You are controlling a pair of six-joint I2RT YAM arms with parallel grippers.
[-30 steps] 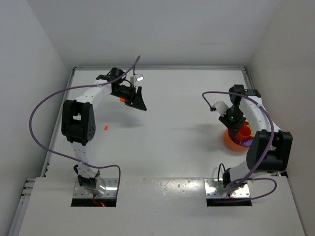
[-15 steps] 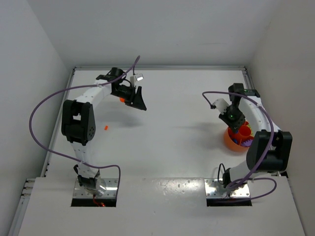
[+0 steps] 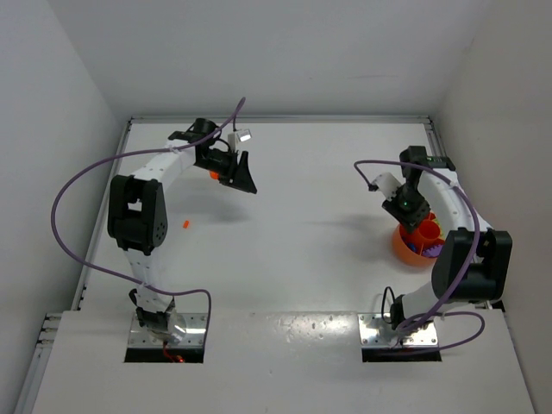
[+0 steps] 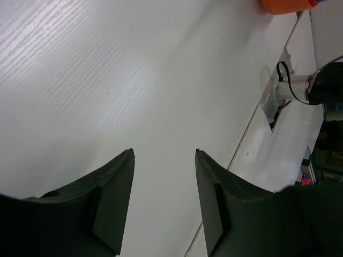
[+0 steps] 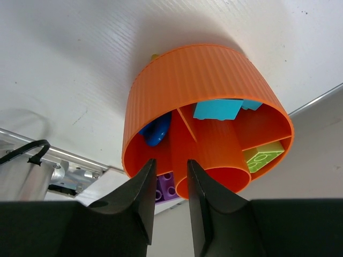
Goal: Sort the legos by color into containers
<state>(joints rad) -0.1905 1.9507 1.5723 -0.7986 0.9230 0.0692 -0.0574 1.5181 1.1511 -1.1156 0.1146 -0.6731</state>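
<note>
The round orange bowl [image 3: 407,248] with inner dividers stands at the right. In the right wrist view the bowl [image 5: 187,80] holds a teal brick [image 5: 217,109], a blue brick [image 5: 156,131], a yellow-green brick [image 5: 262,157] and a purple brick [image 5: 167,188], each in its own compartment. My right gripper [image 5: 171,164] hangs just above the bowl [image 3: 420,227], jaws a little apart and empty. My left gripper [image 3: 245,182] is open and empty over bare table [image 4: 163,152]. An orange brick [image 3: 213,174] lies just behind it. A smaller orange brick [image 3: 185,224] lies near the left arm.
White walls close the table on the left, back and right. The bowl sits close to the right arm's own links [image 3: 470,250]. In the left wrist view the bowl's edge [image 4: 286,5] and the right arm's base plate [image 4: 276,101] show far off.
My right gripper has shifted a little back above the bowl. The left arm has not moved.
</note>
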